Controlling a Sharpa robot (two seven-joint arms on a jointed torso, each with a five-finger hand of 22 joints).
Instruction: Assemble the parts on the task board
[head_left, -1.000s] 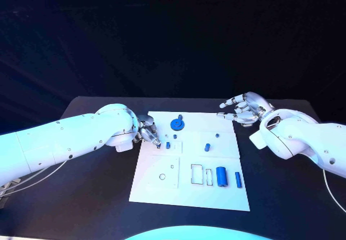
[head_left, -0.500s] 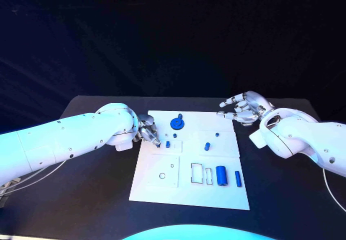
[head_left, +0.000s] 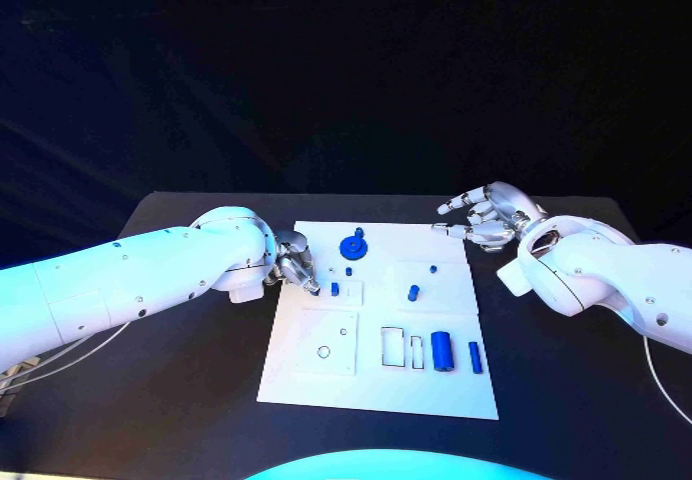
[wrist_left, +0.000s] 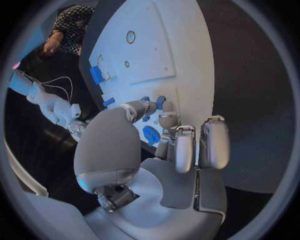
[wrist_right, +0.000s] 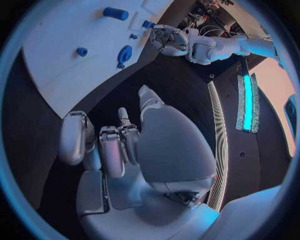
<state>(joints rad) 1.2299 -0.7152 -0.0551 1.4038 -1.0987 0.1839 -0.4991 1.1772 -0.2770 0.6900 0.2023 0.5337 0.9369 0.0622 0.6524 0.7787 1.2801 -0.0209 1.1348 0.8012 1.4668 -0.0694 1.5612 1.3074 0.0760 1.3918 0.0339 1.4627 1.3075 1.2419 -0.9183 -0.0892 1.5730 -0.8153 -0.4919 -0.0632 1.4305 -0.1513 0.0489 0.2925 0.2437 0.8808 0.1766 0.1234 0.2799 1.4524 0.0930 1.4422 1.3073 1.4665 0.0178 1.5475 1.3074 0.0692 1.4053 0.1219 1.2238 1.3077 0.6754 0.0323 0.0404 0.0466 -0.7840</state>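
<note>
- The task board (head_left: 378, 385), a flat white matte plate, lies in the middle of the black table (head_left: 188, 400); the work looks partly done at best, judging from how the parts lie.
- Near the board's far edge sits a round blue gear-like part (head_left: 353, 246) (it seems seated on its post, though I cannot confirm that), and two short blue pegs (head_left: 414, 294) stand near the middle.
- A thick blue cylinder (head_left: 443, 351) and a thinner blue rod (head_left: 476, 357) lie flat near the board's right side, just beside open rectangular slots (head_left: 394, 346); these probably remain to be placed, as does the small round hole (head_left: 326, 351) on the left panel.
- The left hand (head_left: 297, 265), smooth silver metal, reaches over the board's left edge with its fingers drawn close together beside a small blue peg (head_left: 336, 289); whether it pinches anything I cannot tell.
- The right hand (head_left: 488, 218) hovers off the board's far right corner, fingers loosely curled and apart, holding nothing.
</note>
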